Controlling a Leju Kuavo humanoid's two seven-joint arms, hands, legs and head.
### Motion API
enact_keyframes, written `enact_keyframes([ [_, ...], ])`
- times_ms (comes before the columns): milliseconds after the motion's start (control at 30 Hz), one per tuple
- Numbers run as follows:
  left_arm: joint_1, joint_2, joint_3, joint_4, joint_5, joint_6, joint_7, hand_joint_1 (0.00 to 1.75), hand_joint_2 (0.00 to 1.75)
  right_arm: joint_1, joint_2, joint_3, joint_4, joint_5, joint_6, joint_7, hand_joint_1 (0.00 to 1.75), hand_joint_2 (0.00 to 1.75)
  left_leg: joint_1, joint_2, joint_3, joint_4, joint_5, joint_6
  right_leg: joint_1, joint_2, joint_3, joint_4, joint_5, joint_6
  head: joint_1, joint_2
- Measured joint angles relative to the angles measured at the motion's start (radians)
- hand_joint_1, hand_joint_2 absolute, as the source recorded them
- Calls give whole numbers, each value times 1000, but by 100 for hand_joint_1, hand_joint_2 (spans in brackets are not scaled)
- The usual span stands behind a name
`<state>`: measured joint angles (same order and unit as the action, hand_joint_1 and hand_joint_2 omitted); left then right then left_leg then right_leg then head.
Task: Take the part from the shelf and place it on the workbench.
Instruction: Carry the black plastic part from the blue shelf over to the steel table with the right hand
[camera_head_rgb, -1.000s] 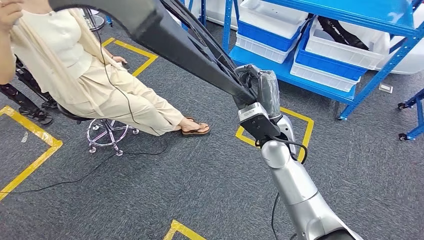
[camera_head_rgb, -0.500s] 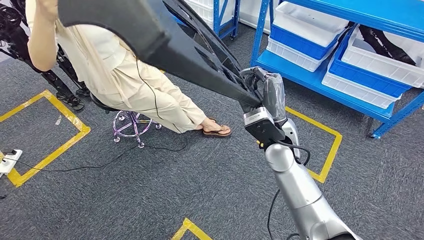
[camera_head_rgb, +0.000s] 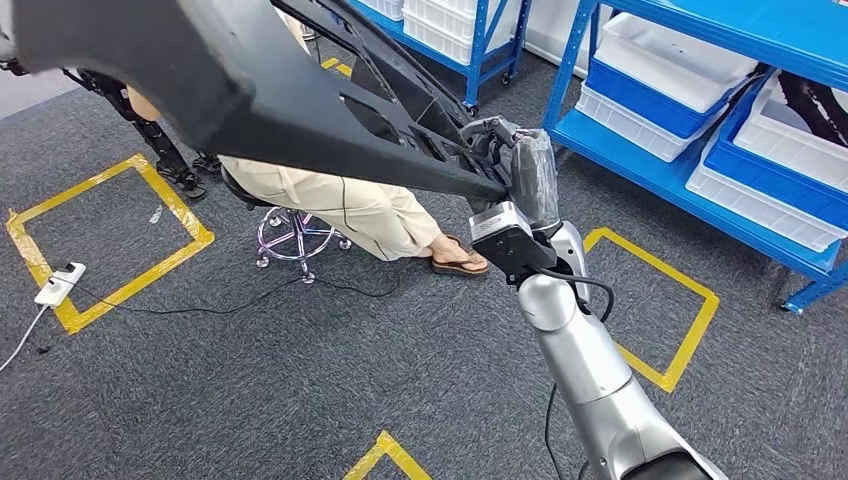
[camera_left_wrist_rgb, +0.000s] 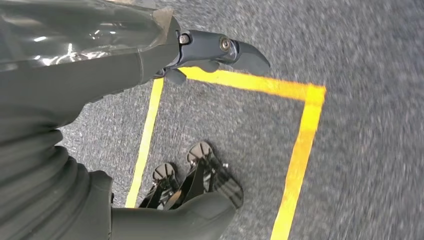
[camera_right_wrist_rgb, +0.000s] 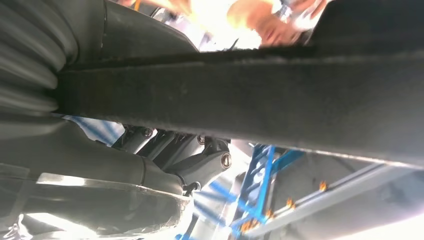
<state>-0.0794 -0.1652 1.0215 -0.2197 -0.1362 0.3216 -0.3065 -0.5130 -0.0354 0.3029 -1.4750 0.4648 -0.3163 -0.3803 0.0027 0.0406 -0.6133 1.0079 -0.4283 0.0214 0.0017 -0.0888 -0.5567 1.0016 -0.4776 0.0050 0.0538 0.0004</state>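
Head view, far left: a white power strip (camera_head_rgb: 59, 284) is lying on the grey carpet (camera_head_rgb: 300, 380), touching a square of yellow floor tape (camera_head_rgb: 120, 240), with a thin cable running off it. Above, the large black part (camera_head_rgb: 230, 90) is stretching from the upper left corner down toward the centre, held up off the floor and tilted, its narrow end reaching the right hand (camera_head_rgb: 520, 175). Behind and beneath the part a seated person (camera_head_rgb: 340, 205) in pale trousers is resting on a wheeled stool (camera_head_rgb: 290, 235), a sandalled foot set near the robot's forearm. At centre the right hand is gripping the part's narrow end, its fingers wrapping around the edge; in the right wrist view the dark fingers (camera_right_wrist_rgb: 200, 160) are curling under the black bar of the part (camera_right_wrist_rgb: 250, 100) while the thumb side is pressing from above. To the right, blue shelving (camera_head_rgb: 700, 130) is carrying white and blue bins (camera_head_rgb: 690, 75), one holding a dark piece. In the left wrist view the left hand (camera_left_wrist_rgb: 125, 75) is hanging over carpet and yellow tape, its fingers (camera_left_wrist_rgb: 235, 50) extending loosely apart with nothing between them and the thumb
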Motion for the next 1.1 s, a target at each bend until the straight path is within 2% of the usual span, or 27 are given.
enact_keyframes([
  [67,-1,-3,7,0,5,10,-1,0,175,-20,12,8,15,2,4,-3,175,175,4,-18,5,-11,9,14,-1,20,-12,32,-21,4,1,0],
  [100,-1,-4,9,0,7,12,-2,0,175,-29,16,11,24,3,4,-5,175,175,7,-27,8,-16,13,20,-3,40,-34,80,-45,3,2,0],
  [167,-3,-7,13,0,9,14,-4,0,175,-39,22,15,42,4,4,-8,175,175,6,-49,8,-16,16,24,-8,74,-97,218,-102,-3,2,0],
  [200,-3,-9,14,0,10,15,-4,0,175,-40,24,17,52,5,4,-8,175,175,6,-63,8,-16,16,24,-10,80,-127,275,-119,-2,3,0],
  [233,-3,-11,15,0,10,16,-4,0,175,-41,27,19,60,5,4,-9,175,175,6,-76,8,-16,16,24,-11,82,-141,298,-121,4,3,0],
  [267,-2,-13,16,0,10,16,-4,0,175,-42,29,21,66,6,3,-9,175,175,7,-89,8,-15,16,24,-12,84,-135,280,-106,12,3,0],
  [333,-2,-16,18,1,10,18,-4,0,175,-49,32,24,75,8,2,-11,175,175,7,-113,8,-11,15,20,-19,101,-77,146,-46,29,3,0],
  [367,-2,-16,18,1,10,18,-4,0,175,-53,35,26,79,11,0,-13,175,175,6,-123,6,-8,13,15,-22,113,-46,81,-20,33,3,0],
  [400,-2,-16,19,1,10,20,-4,0,175,-56,38,28,82,17,-3,-16,175,175,5,-131,4,-5,11,10,-23,121,-25,36,-3,32,3,0],
  [433,-1,-16,20,1,10,21,-4,0,175,-57,41,31,85,24,-7,-20,175,175,4,-138,1,-3,11,3,-22,126,-17,16,4,28,2,0],
  [500,2,-17,22,1,10,23,-4,0,175,-59,49,36,89,35,-13,-26,175,175,7,-146,-4,-3,14,-9,-19,115,-17,16,9,13,2,0],
  [533,4,-17,24,1,9,22,-4,0,175,-61,53,39,90,38,-14,-28,175,175,8,-139,-8,2,10,-14,-20,109,-17,15,11,6,1,0],
  [600,5,-16,25,2,6,22,-4,0,175,-64,63,44,91,41,-17,-28,175,175,9,-99,-35,58,-24,-22,-24,96,-14,11,15,-10,-2,0],
  [667,5,-17,25,2,2,21,-4,0,175,-65,67,47,92,45,-21,-28,175,175,9,-58,-98,187,-87,-29,-17,79,-14,11,13,-21,-6,0],
  [700,5,-18,25,3,1,21,-4,0,175,-65,67,47,93,47,-23,-27,175,175,10,-50,-130,249,-109,-30,-13,70,-14,11,12,-23,-6,0],
  [733,5,-18,25,4,0,22,-3,0,175,-64,67,48,95,49,-24,-26,175,175,10,-46,-150,286,-117,-30,-9,60,-14,11,11,-25,-6,0],
  [767,6,-19,26,5,0,22,-3,0,175,-64,67,50,96,50,-24,-25,175,175,10,-44,-149,282,-106,-28,-6,51,-14,11,11,-26,-6,0],
  [800,6,-19,26,5,0,23,-2,0,175,-64,68,51,97,51,-24,-25,175,175,9,-40,-127,239,-80,-23,-3,43,-13,11,10,-26,-6,0],
  [867,5,-19,26,5,-2,24,-1,0,175,-65,70,54,97,52,-25,-25,175,175,1,-12,-50,99,-23,-7,4,28,-12,11,8,-27,-5,0],
  [900,4,-19,26,5,-2,24,-1,0,175,-66,71,54,97,53,-26,-25,175,175,-4,0,-22,47,-8,1,7,21,-11,11,6,-25,-5,0],
  [933,3,-19,25,5,-4,25,0,0,175,-67,72,55,97,53,-26,-25,175,175,-9,9,-6,17,-2,7,9,15,-11,11,5,-24,-5,0],
  [1000,3,-20,25,6,-6,27,0,0,175,-67,75,55,97,54,-27,-24,175,175,-14,-3,-5,6,-1,15,10,0,-9,8,3,-18,-4,0],
  [1033,3,-21,25,6,-7,28,0,0,175,-68,76,56,97,55,-27,-24,175,175,-11,-11,0,-2,4,20,11,-3,-9,9,0,-14,-4,0],
  [1100,3,-22,25,6,-7,32,1,0,175,-69,78,56,97,56,-28,-24,175,175,-4,-27,13,-23,16,28,9,23,-22,48,-24,-9,-4,0],
])
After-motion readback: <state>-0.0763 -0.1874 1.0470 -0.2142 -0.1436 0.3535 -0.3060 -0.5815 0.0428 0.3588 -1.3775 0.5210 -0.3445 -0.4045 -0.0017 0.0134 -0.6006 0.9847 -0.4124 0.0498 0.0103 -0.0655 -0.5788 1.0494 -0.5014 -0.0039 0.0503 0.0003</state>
